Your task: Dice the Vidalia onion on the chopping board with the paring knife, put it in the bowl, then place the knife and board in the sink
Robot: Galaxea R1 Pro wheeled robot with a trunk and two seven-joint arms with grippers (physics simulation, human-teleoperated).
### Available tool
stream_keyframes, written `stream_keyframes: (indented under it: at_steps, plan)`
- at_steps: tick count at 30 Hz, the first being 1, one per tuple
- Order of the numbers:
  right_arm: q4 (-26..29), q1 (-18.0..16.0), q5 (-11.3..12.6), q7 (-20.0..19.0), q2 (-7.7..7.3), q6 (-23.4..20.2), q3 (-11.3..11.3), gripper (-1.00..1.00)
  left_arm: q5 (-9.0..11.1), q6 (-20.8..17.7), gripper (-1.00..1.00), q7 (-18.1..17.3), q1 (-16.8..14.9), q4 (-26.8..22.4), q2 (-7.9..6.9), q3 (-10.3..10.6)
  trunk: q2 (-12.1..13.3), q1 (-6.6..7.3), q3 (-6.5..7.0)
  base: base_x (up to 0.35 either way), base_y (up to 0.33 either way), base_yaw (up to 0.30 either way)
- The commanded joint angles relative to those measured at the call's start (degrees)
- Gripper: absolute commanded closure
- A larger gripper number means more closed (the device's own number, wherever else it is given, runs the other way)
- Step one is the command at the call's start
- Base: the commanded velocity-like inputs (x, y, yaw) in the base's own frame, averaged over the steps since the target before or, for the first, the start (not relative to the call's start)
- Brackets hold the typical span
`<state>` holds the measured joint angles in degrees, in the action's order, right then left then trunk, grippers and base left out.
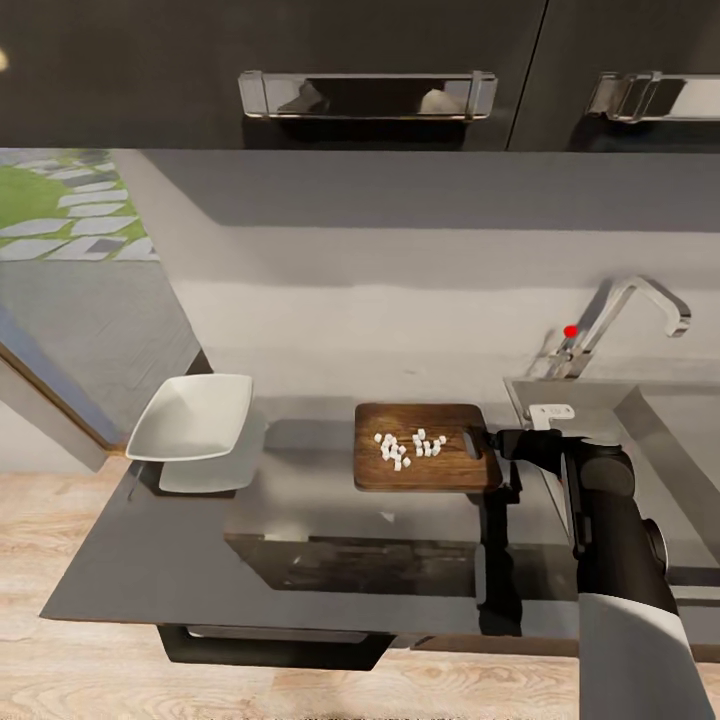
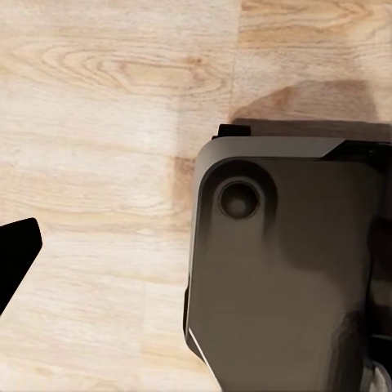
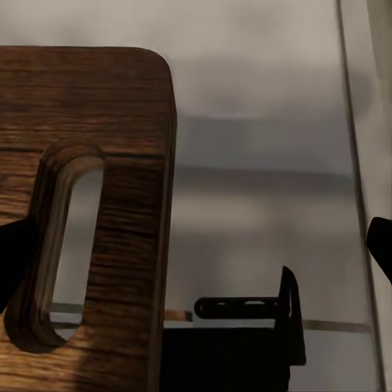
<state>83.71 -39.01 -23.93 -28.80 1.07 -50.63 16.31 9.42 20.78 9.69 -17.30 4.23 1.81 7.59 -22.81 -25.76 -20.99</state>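
Head view: the chopping board (image 1: 425,446) lies flat on the dark surface (image 1: 300,500), left of the sink (image 1: 640,440), with a small heap of white diced onion (image 1: 410,447) on its middle. The right gripper (image 1: 497,443) is at the board's right edge, by the handle slot, its black arm reaching in from the near right. A white bowl (image 1: 192,415) stands well to the left of the board, over its own pale reflection (image 1: 215,465). A chrome faucet (image 1: 620,325) with a red dot on it rises behind the sink, and dark cabinet doors with metal handles (image 1: 368,94) hang above.

In the right wrist view the wooden board (image 3: 82,204) with its oval slot lies between two dark fingertips (image 3: 16,261), one at each side edge of the picture, so the gripper is spread wide; whether either fingertip touches the board I cannot tell.

The left wrist view looks down on light wooden floor (image 2: 98,122) and a dark grey part of the robot's body (image 2: 286,269). One black fingertip (image 2: 16,253) of the left gripper shows at the picture's edge; how far that gripper is spread I cannot tell.

The paring knife cannot be made out.
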Motion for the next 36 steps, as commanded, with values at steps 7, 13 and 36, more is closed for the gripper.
stream_keyframes:
  at_steps: [7,13,36]
  plan:
    - [0.1,-0.1,-0.6,-0.6,0.07,-0.1,0.1,-1.0,0.5,0.4,-1.0,0.1,-0.1,0.2,0.04,0.5,-0.1,-0.03,-0.74,0.0,0.0,0.0]
    - [0.1,-0.1,-0.6,-0.6,0.07,-0.1,0.0,-1.0,0.5,0.4,-1.0,0.1,-0.1,0.2,0.04,0.5,-0.1,-0.03,-1.28,0.0,0.0,0.0]
    - [0.1,-0.1,-0.6,-0.6,0.07,-0.1,0.0,-1.0,0.5,0.4,-1.0,0.1,-0.1,0.2,0.04,0.5,-0.1,-0.03,-1.92,0.036,0.019,0.0]
